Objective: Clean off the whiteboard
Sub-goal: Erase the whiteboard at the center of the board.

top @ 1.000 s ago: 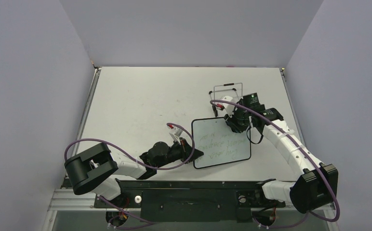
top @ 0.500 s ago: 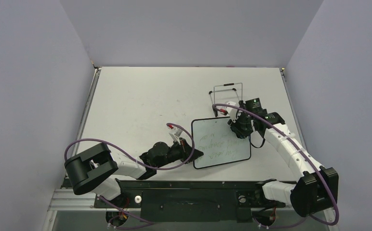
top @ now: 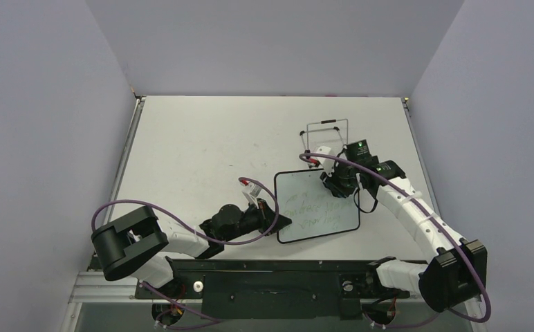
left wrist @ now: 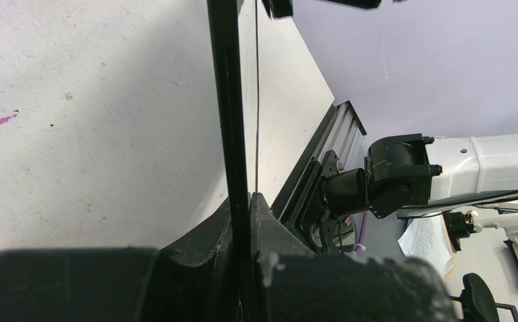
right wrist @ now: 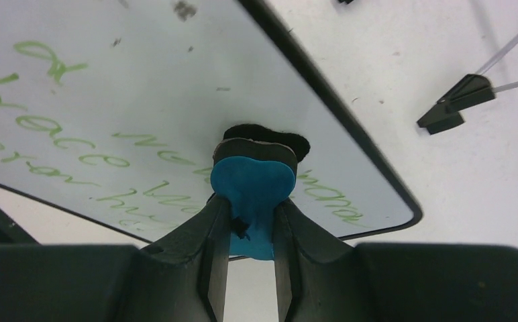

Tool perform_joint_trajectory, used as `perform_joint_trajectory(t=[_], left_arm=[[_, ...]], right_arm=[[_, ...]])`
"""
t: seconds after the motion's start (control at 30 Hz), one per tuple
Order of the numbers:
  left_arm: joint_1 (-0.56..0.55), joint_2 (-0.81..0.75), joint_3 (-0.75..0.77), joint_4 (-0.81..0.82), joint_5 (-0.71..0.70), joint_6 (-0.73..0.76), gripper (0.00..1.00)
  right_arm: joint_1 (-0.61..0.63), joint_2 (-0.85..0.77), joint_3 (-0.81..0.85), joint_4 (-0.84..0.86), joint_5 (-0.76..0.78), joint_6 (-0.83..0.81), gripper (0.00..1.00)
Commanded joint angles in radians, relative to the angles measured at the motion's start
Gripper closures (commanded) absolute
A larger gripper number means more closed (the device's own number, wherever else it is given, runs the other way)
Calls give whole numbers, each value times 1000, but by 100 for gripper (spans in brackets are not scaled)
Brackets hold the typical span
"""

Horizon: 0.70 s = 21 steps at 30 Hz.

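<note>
Whiteboard [top: 312, 207], glossy and black-framed, bears green scrawl beside blue eraser [right wrist: 251, 182].

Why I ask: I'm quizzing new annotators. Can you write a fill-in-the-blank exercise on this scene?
1. The right fingers hold a ____ eraser.
2. The writing on the whiteboard is ____.
3. The whiteboard's edge is clamped by the ____ fingers.
Missing words: blue; green; left.
</note>
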Motion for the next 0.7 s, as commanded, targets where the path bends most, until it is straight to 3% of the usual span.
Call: perform_joint_trajectory(t=[0.0, 0.33, 0.5, 0.67], left_arm=[[-11, -45, -4, 56, 38, 50, 100], [-11, -45, -4, 55, 39, 50, 100], [-11, -45, -2, 51, 39, 51, 100], [-11, -46, -1, 51, 39, 52, 100]], right_arm=[[-11, -61, -66, -18, -23, -26, 100], [-95, -9, 8, 36, 56, 10, 100], [-91, 10, 70, 25, 15, 20, 100], [-74, -17, 26, -5, -40, -18, 100]])
